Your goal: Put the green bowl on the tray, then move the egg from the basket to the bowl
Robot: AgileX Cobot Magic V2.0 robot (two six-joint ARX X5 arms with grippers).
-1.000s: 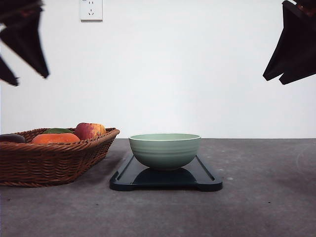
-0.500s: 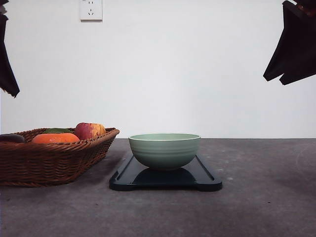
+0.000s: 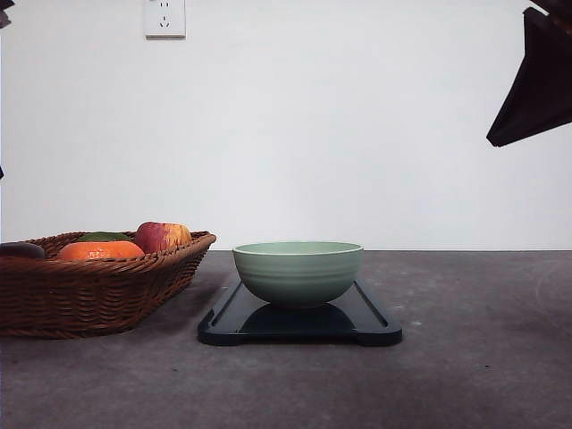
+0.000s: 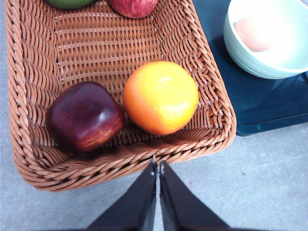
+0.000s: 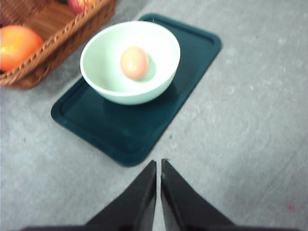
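**Egg in the bowl, arms lifted off**

While the green bowl (image 3: 298,272) sits in the middle of the tray (image 3: 375,323) with bare rim showing around it, the egg (image 5: 134,62) lies inside it. The basket (image 3: 98,290) stands just beside the tray's left edge, holding an orange (image 4: 160,97) and a dark apple (image 4: 84,116). Open grey table (image 3: 483,357) stretches to the right. Left gripper (image 4: 158,166) and right gripper (image 5: 159,166) hang above, fingers pressed together, empty.

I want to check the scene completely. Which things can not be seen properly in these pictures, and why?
- Brown egg: in the front view, hidden behind the pale green ceramic bowl wall.
- Green fruit and red apple: cut off by the left wrist view's edge.
- Brown woven wicker basket: cut by the front view's left edge.
- Right wrist view: slightly blurred.
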